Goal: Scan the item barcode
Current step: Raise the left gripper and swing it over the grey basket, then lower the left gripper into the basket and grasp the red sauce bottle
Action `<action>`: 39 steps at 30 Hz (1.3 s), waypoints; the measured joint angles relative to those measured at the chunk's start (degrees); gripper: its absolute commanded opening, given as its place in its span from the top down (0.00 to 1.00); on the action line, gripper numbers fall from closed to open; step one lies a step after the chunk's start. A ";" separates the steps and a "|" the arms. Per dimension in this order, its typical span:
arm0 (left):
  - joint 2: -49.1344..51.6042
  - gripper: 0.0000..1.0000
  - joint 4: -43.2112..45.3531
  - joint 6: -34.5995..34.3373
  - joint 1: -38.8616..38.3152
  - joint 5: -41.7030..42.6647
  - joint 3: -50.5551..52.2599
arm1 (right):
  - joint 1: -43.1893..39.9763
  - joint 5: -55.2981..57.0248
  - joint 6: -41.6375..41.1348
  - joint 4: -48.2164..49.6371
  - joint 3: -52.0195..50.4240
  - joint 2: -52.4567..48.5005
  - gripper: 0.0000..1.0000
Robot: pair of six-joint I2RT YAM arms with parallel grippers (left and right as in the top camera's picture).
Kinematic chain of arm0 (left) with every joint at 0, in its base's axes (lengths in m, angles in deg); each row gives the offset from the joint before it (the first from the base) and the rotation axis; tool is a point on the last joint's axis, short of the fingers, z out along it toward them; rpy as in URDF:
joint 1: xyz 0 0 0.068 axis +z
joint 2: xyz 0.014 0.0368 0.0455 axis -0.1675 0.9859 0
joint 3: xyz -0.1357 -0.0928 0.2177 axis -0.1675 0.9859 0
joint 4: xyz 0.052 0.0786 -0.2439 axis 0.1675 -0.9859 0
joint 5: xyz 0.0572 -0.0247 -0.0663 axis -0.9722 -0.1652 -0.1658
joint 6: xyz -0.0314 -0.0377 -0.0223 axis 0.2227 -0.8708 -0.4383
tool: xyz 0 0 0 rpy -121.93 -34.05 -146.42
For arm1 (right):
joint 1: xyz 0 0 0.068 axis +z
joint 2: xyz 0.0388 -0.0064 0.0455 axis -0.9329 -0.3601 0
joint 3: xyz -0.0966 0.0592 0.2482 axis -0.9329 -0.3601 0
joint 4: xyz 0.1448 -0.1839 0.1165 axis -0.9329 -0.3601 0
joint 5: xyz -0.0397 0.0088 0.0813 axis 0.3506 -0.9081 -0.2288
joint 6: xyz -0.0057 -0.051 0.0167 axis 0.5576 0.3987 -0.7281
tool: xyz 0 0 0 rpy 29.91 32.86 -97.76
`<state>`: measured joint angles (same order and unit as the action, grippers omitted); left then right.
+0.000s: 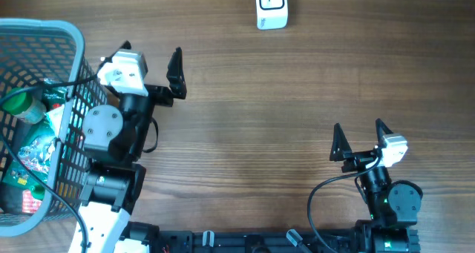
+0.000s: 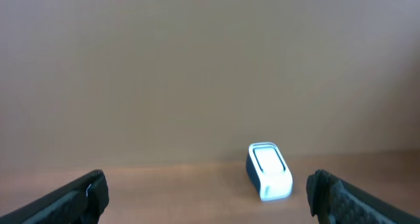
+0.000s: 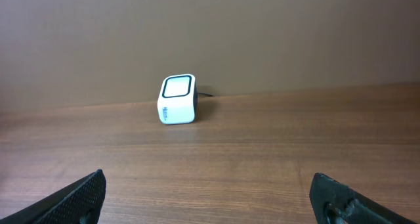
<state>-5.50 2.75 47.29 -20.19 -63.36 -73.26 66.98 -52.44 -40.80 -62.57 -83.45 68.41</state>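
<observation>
The items (image 1: 31, 145) lie piled in the basket (image 1: 44, 29) at the left edge of the overhead view, a green-capped bottle (image 1: 20, 107) among bright packets; the scanner (image 1: 272, 7) stands at the top edge, right of centre, on the table (image 1: 260, 97); the left gripper (image 1: 151, 54) sits just beside the basket, jaws spread wide, empty; the right gripper (image 1: 358, 128), lower right, likewise gapes, grasping nothing; both wrist views face the scanner

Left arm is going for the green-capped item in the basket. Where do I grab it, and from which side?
Probably the green cap, coming straight down with the left tool: it looks uppermost, and the basket walls block any sideways approach.
</observation>
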 measured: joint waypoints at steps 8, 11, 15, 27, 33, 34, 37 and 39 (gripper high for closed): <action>-0.04 0.00 -6.05 -10.16 0.22 -0.44 -0.42 | 0.00 0.00 0.00 -0.02 0.00 0.00 0.00; 1.03 0.00 -10.95 -11.04 1.51 -0.44 -4.59 | 0.00 0.00 0.00 -0.02 0.00 0.00 0.00; 3.48 0.00 -21.53 -12.59 5.53 -0.59 -16.74 | 0.00 0.00 0.00 -0.02 0.00 0.00 0.00; 2.64 0.00 -38.14 -19.63 12.72 -2.51 -28.50 | 0.00 0.00 0.00 -0.02 0.00 0.00 0.00; 11.34 0.00 -57.83 -25.35 26.56 -6.51 -49.57 | 0.00 0.00 0.00 -0.02 0.00 0.00 0.00; 13.44 0.00 -62.77 -27.04 29.92 -6.78 -54.07 | 0.00 0.02 0.02 -0.02 -0.02 0.00 0.00; 19.45 0.00 -80.00 -35.04 42.01 -7.28 -64.50 | 0.00 0.02 0.00 -0.04 0.00 0.00 0.00; 21.62 0.00 -87.12 -39.63 48.17 -7.21 -65.48 | 0.00 0.02 0.00 -0.02 0.00 0.00 0.00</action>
<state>16.12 -84.37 7.66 27.98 -70.58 -138.75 66.98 -52.42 -40.80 -62.60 -83.45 68.41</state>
